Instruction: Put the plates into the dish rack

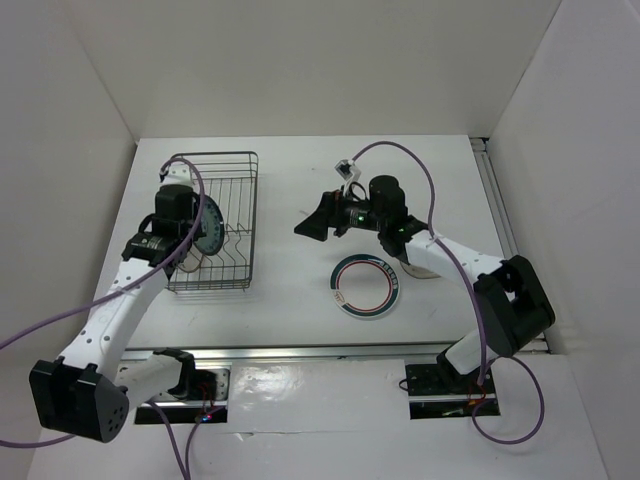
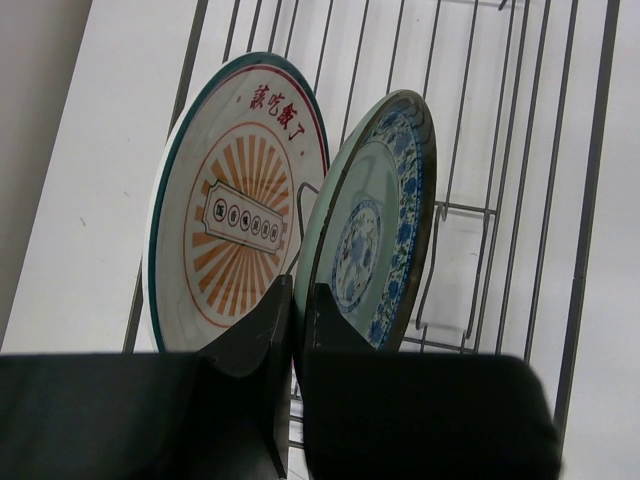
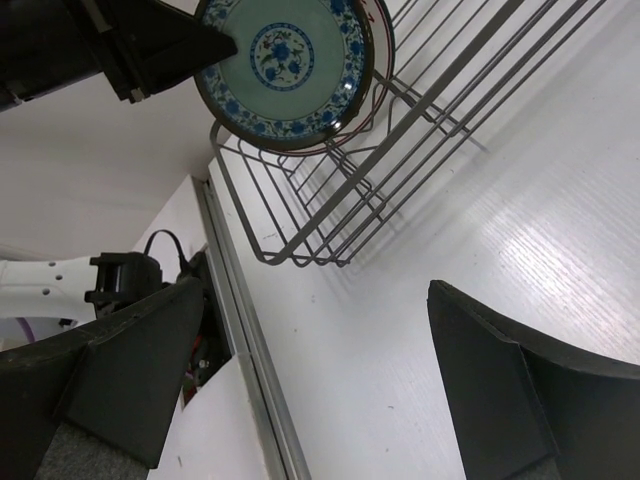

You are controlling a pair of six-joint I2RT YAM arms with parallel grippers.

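Left fingers (image 2: 250,350) tight on teal plate (image 2: 375,230), upright in dish rack (image 1: 254,220) beside sunburst plate (image 2: 225,210); right fingers (image 3: 500,400) wide apart.

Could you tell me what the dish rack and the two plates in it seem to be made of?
Dish rack: thin dark metal wire, probably coated; slim straight rods.
Sunburst plate: glazed ceramic, likely; glossy white surface with printed orange rays.
Teal-patterned plate: glazed ceramic too, it seems; shiny with blue floral print.

A robotics lab booth: white panel walls (image 1: 300,60), a table rail (image 1: 320,350), loose purple cables (image 1: 399,144).
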